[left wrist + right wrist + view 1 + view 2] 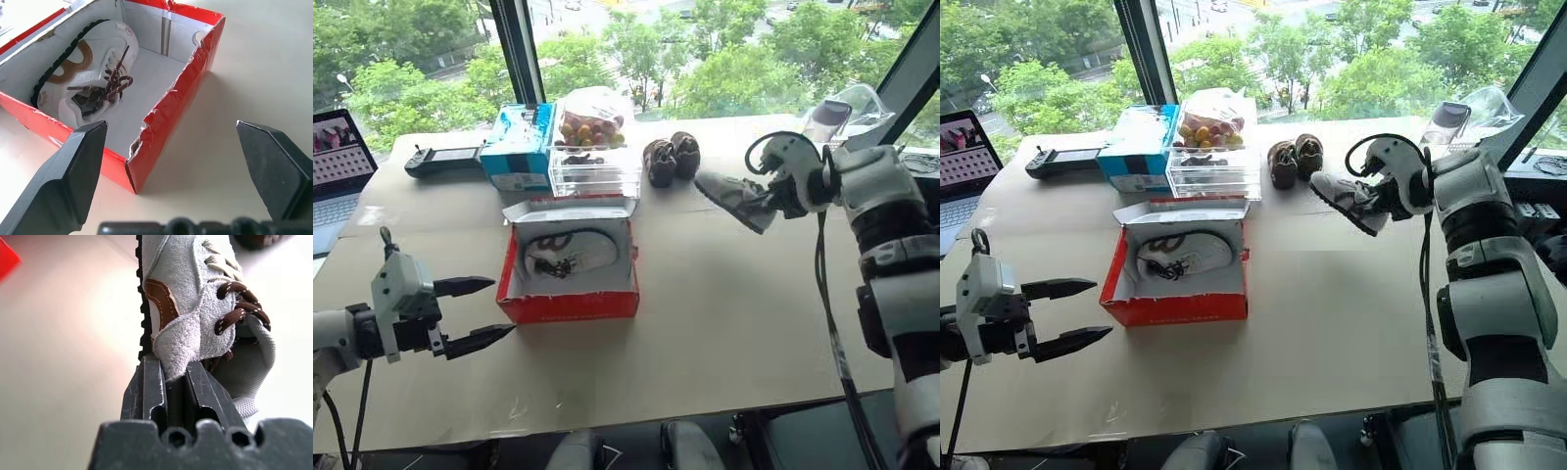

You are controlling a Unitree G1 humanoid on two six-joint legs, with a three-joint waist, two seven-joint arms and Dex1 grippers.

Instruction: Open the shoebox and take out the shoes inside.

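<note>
**Shoebox open, one shoe out, one still inside**

The shoebox sits open on the table, its lid folded back toward the window. One shoe lies on its side inside, toe toward the right end. The other shoe hangs above the table to the right of the box, pinched by its heel edge in the right gripper, whose fingers are nearly closed on the fabric. The left gripper hovers near the box's front left corner, spread wide and holding nothing.

The shoes look light and soft: the heel fabric crumples where it is pinched, so a hold on the collar or heel rim seems enough, though a thin pinch could slip. The box is thin cardboard, already torn at one corner, and would probably slide or buckle if pushed.

The inside shoe's far side and sole are hidden against the box floor. The lid's print cannot be made out.
</note>
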